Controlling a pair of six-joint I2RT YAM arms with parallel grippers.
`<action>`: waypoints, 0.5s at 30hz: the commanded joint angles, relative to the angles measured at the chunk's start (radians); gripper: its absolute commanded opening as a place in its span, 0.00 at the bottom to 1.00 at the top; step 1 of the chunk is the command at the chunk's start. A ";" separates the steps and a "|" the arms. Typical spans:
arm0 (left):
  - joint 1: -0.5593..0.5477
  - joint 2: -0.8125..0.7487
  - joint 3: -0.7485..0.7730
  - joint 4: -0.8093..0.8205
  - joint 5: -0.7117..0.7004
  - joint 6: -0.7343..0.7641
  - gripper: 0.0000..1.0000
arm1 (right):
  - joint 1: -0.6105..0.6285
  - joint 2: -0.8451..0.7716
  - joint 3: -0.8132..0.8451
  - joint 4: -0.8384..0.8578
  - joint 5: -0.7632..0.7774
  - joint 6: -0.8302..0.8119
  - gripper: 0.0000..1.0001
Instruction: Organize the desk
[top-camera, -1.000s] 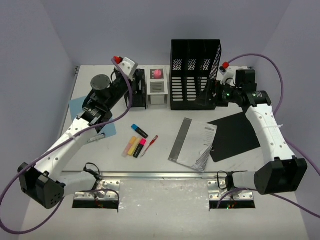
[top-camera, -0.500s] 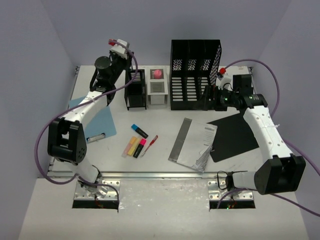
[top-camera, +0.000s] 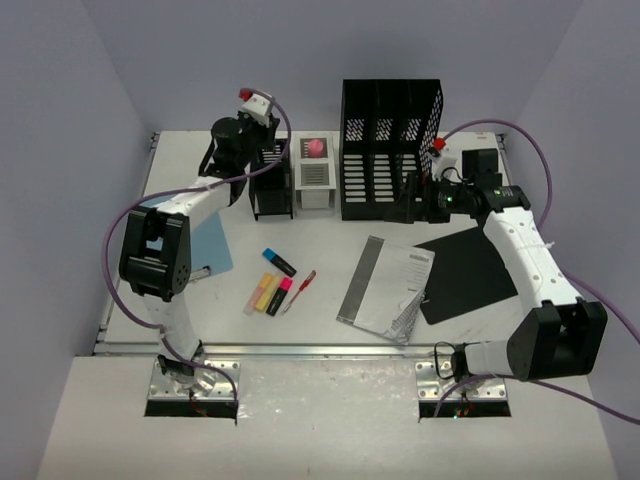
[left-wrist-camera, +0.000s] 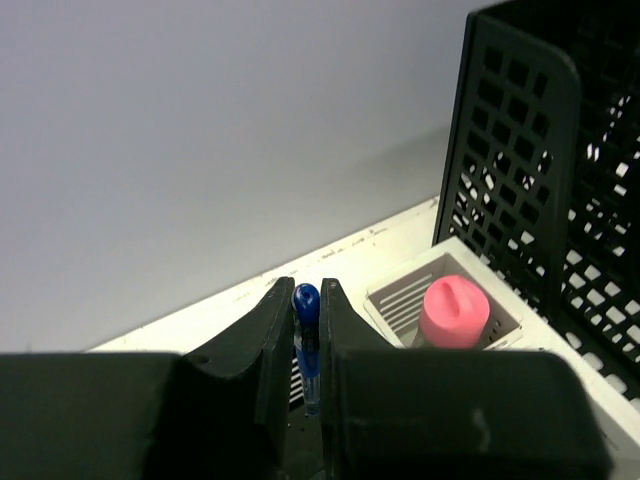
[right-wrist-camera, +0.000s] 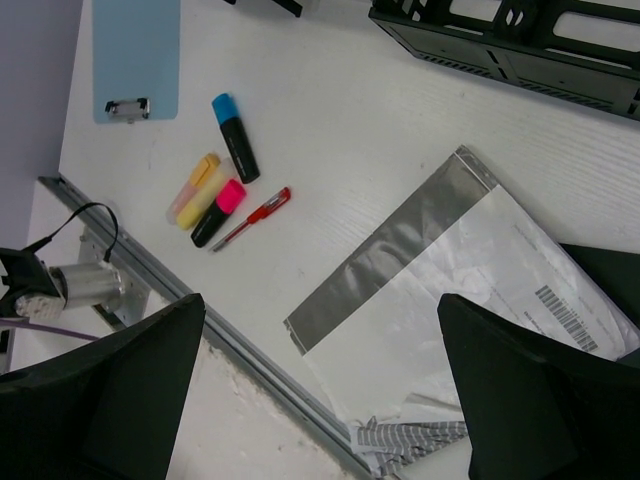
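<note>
While my left tool (left-wrist-camera: 303, 322) hangs over the black mesh pen cup (top-camera: 272, 190) at the far edge of the desk (top-camera: 250, 335), the step in hand is, by my reading, the filing of a blue pen (left-wrist-camera: 306, 300) into that cup. The left tool is clenched on the pen. Its two fingers press the barrel from either side, and the rounded blue cap shows just above the fingertips. Beside the cup stands a white holder (top-camera: 315, 175) with a pink rounded object (left-wrist-camera: 455, 310) in it. A tall black magazine file (top-camera: 390, 150) comes next along the same far edge.

The next move calls for the fingers to part and let the pen go. I cannot tell from these views whether its lower end is already inside.

My right tool (right-wrist-camera: 320, 360) is released, jaws spread wide and grasping nothing. It sits at the front edge of the magazine file's right part.

Work remaining, as judged from the layout:
- Toward the middle of the desk lie a blue-capped highlighter (top-camera: 279, 262), a yellow highlighter (top-camera: 260, 292), a pink highlighter (top-camera: 279, 295) and a red pen (top-camera: 303, 285).
- A grey-edged booklet (top-camera: 385, 290) and a black folder (top-camera: 468, 272) lie nearer the right edge.
- A blue clipboard (top-camera: 205, 245) lies by the left edge.
</note>
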 joint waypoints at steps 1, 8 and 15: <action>0.005 0.020 0.026 0.058 -0.001 -0.003 0.00 | 0.001 0.007 0.006 0.016 -0.026 -0.021 0.99; 0.005 0.051 -0.008 0.067 -0.019 0.008 0.19 | 0.001 0.020 -0.002 0.014 -0.037 -0.015 0.99; 0.007 -0.001 0.070 -0.069 0.012 0.009 0.55 | 0.001 0.015 -0.004 0.011 -0.042 -0.008 0.99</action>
